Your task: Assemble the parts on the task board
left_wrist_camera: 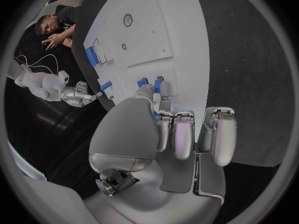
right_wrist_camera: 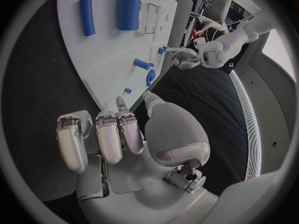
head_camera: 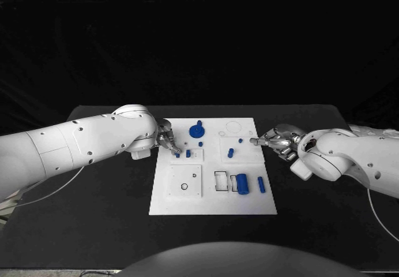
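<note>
White board: task board (head_camera: 212,202) is lying mid-table.
Left hand (head_camera: 166,141): is pinching a blue peg (head_camera: 177,154).
Right hand (head_camera: 277,141): fingers are curling in, holding nothing.

Non-task items: table, backdrop, cables

Black table (head_camera: 100,231) carries the white plate at its middle, bare dark surface on all sides. Black curtain backdrop (head_camera: 199,46) hangs behind the far edge. Thin white cable (head_camera: 58,187) trails across the table's left side; another thin white cable (head_camera: 378,216) runs at right.
</note>
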